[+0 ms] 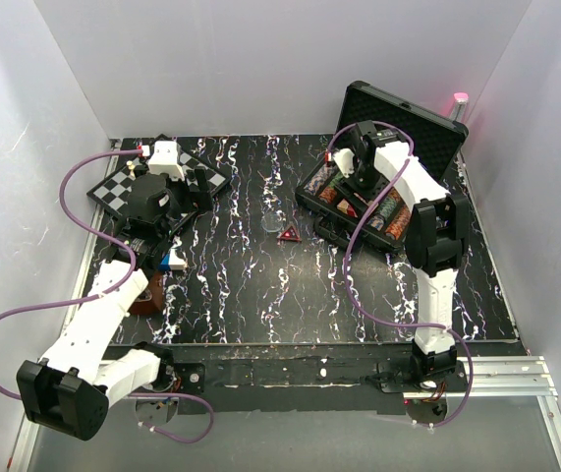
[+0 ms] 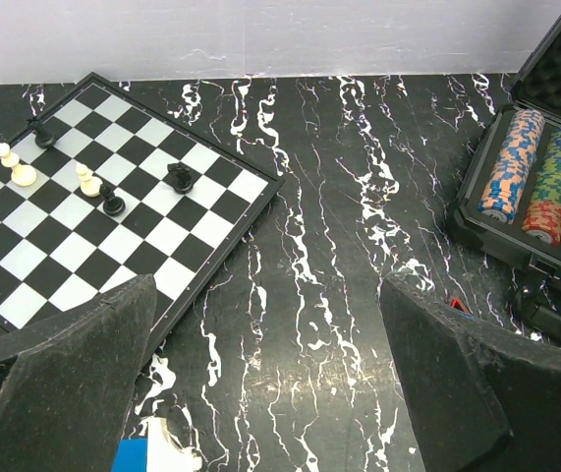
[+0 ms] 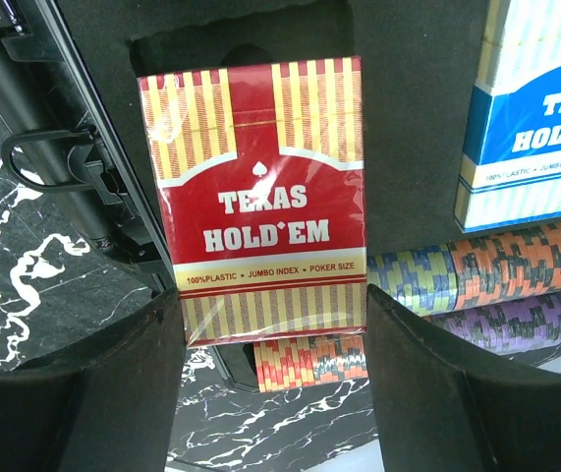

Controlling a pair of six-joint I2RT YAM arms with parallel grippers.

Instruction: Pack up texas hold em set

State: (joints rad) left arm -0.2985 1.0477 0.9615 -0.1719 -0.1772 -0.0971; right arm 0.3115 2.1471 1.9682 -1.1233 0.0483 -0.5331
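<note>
Right gripper (image 3: 272, 305): my jaws pinch the lower end of the red card box (image 3: 255, 197), centre frame.
Card box: it hangs over its foam slot (image 3: 231, 34) in the briefcase (image 1: 398, 113), with the blue card box (image 3: 535, 128) at upper right and the chip rows (image 3: 496, 265) at lower right.
Doing it well: I should square the box to the slot edges, lower it flat, and release only once seated.
Left gripper (image 2: 268, 285): spread wide, holding nothing, high above the right part of the chessboard (image 2: 123, 206).
</note>
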